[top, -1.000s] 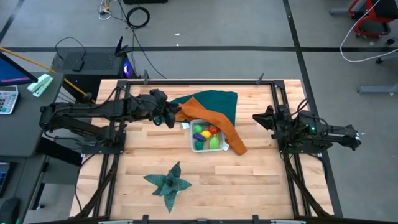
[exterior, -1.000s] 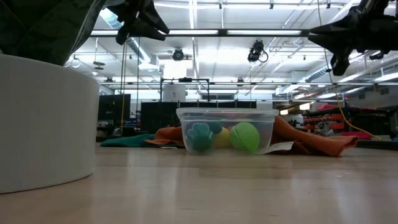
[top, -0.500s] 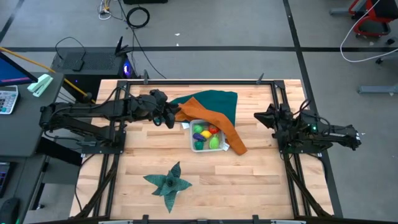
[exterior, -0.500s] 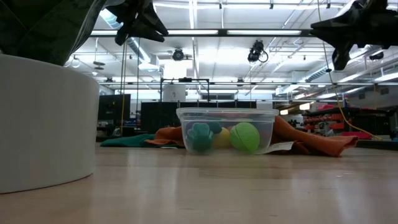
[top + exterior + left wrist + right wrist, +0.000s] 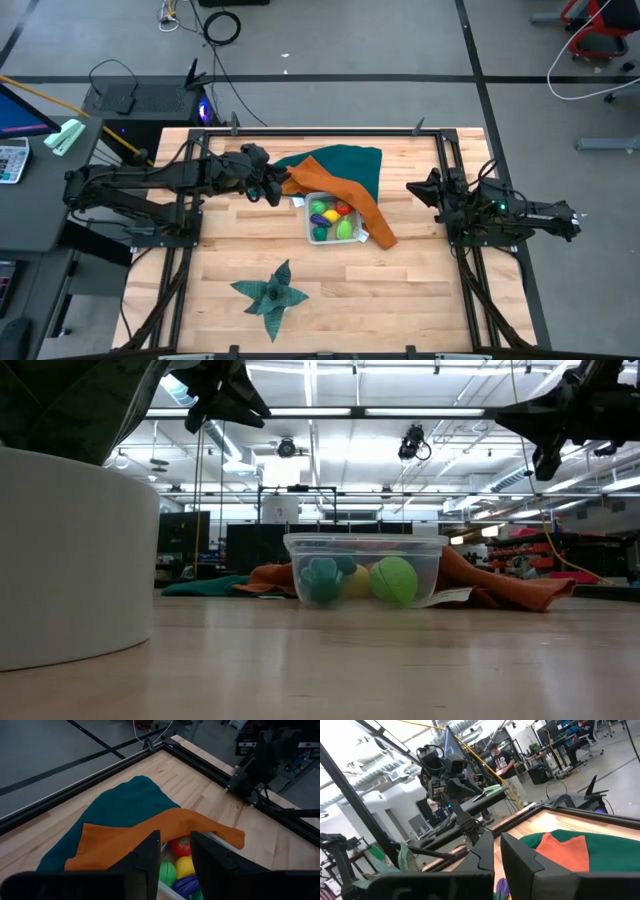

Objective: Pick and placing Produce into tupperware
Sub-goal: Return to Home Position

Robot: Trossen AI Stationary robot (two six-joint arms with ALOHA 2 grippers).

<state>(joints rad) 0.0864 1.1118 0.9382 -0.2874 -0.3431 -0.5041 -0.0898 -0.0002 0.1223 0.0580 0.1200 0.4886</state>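
Toy produce (image 5: 328, 214) in red, yellow, green and purple lies in the clear plastic tupperware (image 5: 308, 224), at 4 o'clock from the nearer, slightly parted left gripper (image 5: 272, 189), 8 o'clock from the nearly closed right gripper (image 5: 411, 187).

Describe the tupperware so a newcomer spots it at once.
On the wooden table, find the teal cloth near the middle. The tupperware sits beside it, an orange cloth draped over one side. It's the only clear box, filled with bright toy produce.
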